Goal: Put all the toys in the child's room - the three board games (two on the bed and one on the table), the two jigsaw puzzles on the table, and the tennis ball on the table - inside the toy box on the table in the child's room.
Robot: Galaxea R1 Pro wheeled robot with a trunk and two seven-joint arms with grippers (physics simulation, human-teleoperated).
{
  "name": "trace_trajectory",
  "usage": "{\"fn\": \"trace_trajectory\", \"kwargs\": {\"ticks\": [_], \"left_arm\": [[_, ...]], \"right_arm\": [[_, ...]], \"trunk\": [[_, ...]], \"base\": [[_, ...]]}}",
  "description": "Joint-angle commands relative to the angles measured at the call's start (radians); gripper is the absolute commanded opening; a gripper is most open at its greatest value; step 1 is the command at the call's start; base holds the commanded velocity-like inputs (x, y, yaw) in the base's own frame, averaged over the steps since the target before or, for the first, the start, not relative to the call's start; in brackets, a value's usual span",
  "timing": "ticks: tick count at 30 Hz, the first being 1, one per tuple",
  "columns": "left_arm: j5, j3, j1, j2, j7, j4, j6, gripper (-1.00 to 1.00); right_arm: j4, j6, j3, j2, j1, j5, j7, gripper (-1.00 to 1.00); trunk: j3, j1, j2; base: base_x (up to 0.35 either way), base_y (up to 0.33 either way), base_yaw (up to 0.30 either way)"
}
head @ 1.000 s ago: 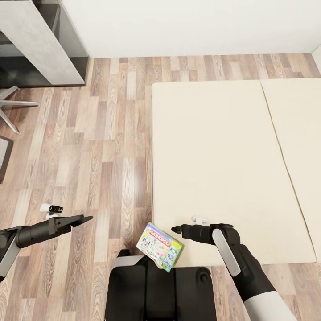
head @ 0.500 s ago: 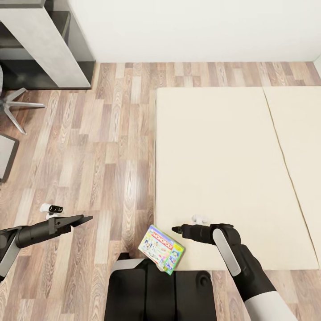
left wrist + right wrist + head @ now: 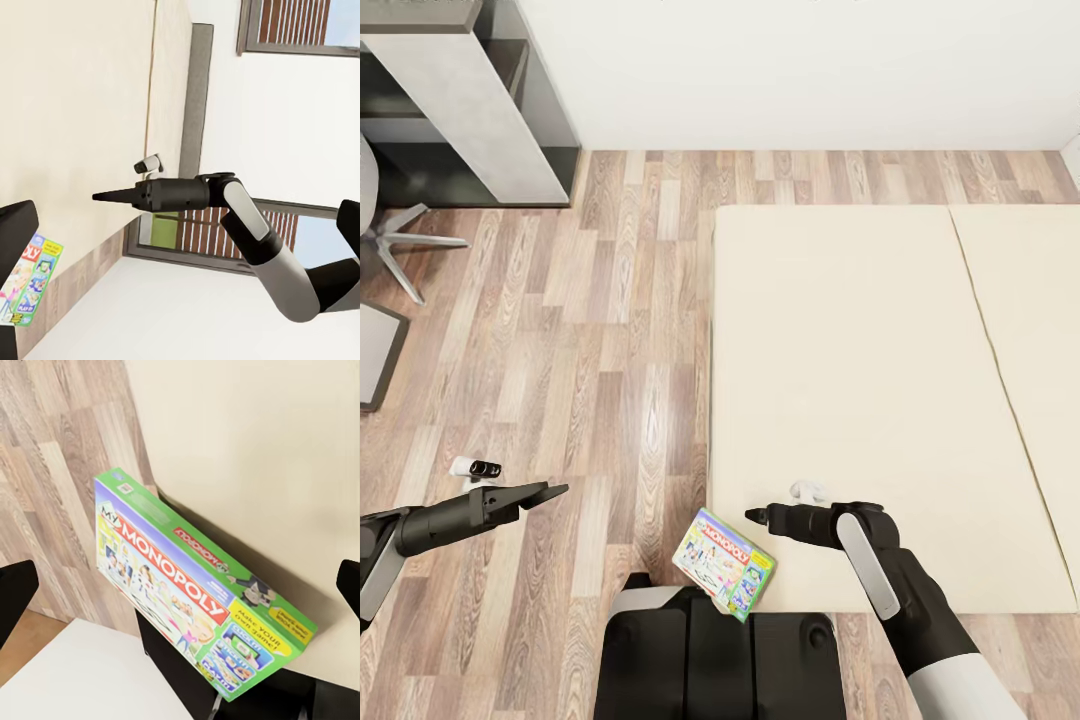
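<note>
One board game, the Monopoly carton (image 3: 723,563), lies tilted off the near left corner of the cream bed (image 3: 860,350), its low end over my black base (image 3: 710,650). In the right wrist view the carton (image 3: 180,592) leans on the bed corner, and the fingertips (image 3: 15,592) stand far apart at the picture's edges without touching it. My right gripper (image 3: 752,517) hovers open just right of the carton. My left gripper (image 3: 550,490) hangs open over the wood floor, holding nothing. In the left wrist view the carton (image 3: 30,281) and the right gripper (image 3: 97,196) show.
The pale grey table (image 3: 460,90) with its dark shelf section stands at the far left against the white wall. Chair legs (image 3: 410,235) and a grey flat panel (image 3: 375,350) sit at the left edge. Plank floor (image 3: 610,330) runs between table and bed.
The whole picture has slid down and a little right, so the camera has moved. Both arms keep their places in the view, and the carton has stayed at the bed corner.
</note>
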Motion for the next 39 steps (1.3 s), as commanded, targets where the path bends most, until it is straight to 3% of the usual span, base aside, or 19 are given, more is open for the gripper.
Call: {"fn": "trace_trajectory", "kwargs": {"ticks": [1,20,39], "left_arm": [[0.000,0.000,0.000,0.000,-0.004,0.000,0.011,1.00],[0.000,0.000,0.000,0.000,-0.004,0.000,0.011,1.00],[0.000,0.000,0.000,0.000,-0.004,0.000,0.011,1.00]], "right_arm": [[-0.001,0.004,0.000,0.000,0.000,0.007,0.007,1.00],[-0.002,0.003,0.000,0.004,0.000,0.008,0.006,1.00],[-0.002,0.003,0.001,0.005,-0.001,0.008,0.005,1.00]], "trunk": [[-0.001,0.001,-0.001],[0.007,0.001,-0.001],[0.035,0.001,-0.001]], "base": [[0.000,0.000,0.002],[0.000,0.000,-0.052],[0.000,0.000,-0.001]]}}
